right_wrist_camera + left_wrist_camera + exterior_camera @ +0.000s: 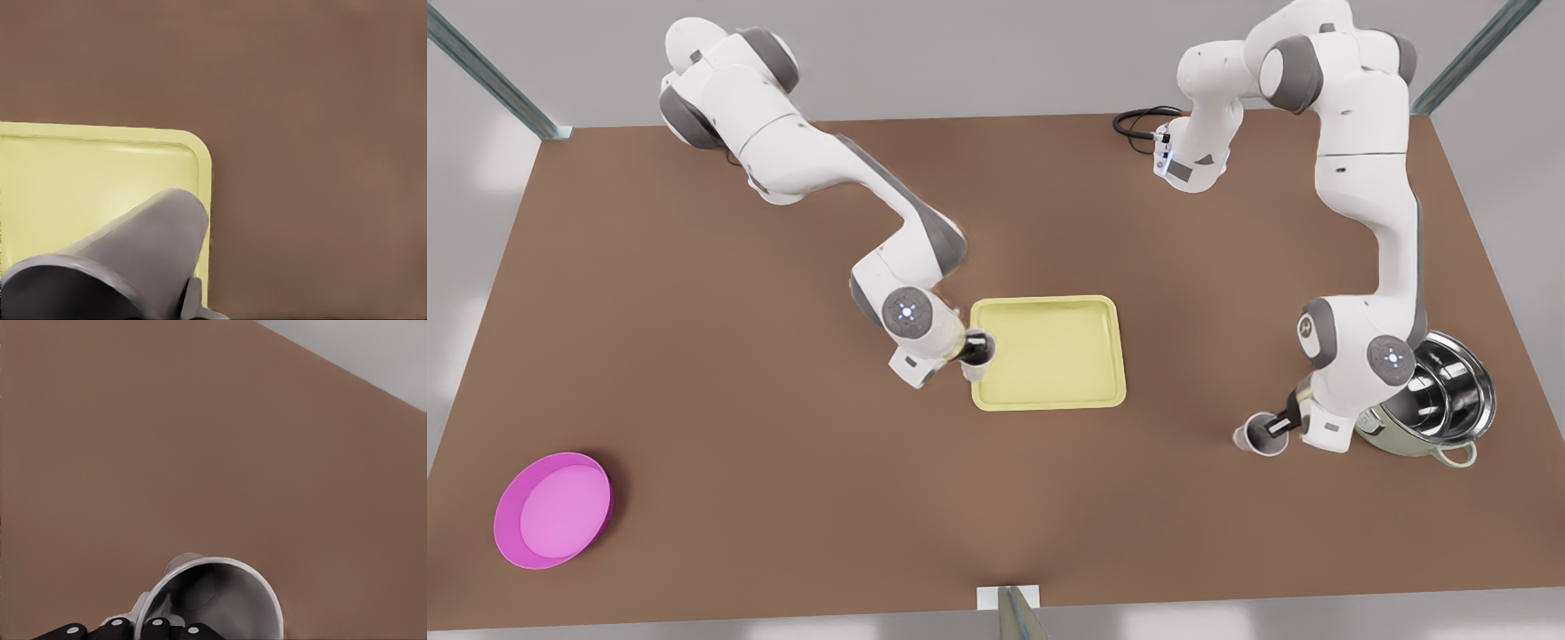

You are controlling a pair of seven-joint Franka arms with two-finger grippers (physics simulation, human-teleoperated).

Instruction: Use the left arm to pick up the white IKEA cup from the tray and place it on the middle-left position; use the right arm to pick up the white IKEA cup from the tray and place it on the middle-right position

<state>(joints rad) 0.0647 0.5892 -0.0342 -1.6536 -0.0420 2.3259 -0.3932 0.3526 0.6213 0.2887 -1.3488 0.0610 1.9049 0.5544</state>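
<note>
My right gripper, on the arm at the front view's left, is shut on the rim of a white cup. It holds the cup at the left rim of the pale yellow tray. The right wrist view shows this cup over the tray's corner. My left gripper, on the arm at the front view's right, is shut on a second white cup low over bare brown tabletop. Its dark fingers clamp that cup's rim. Whether the cup touches the table I cannot tell.
A steel pot sits right behind the left arm's wrist. A round magenta dish lies near the table's front-left corner. A black cable loops at the far edge. Open brown tabletop surrounds the tray.
</note>
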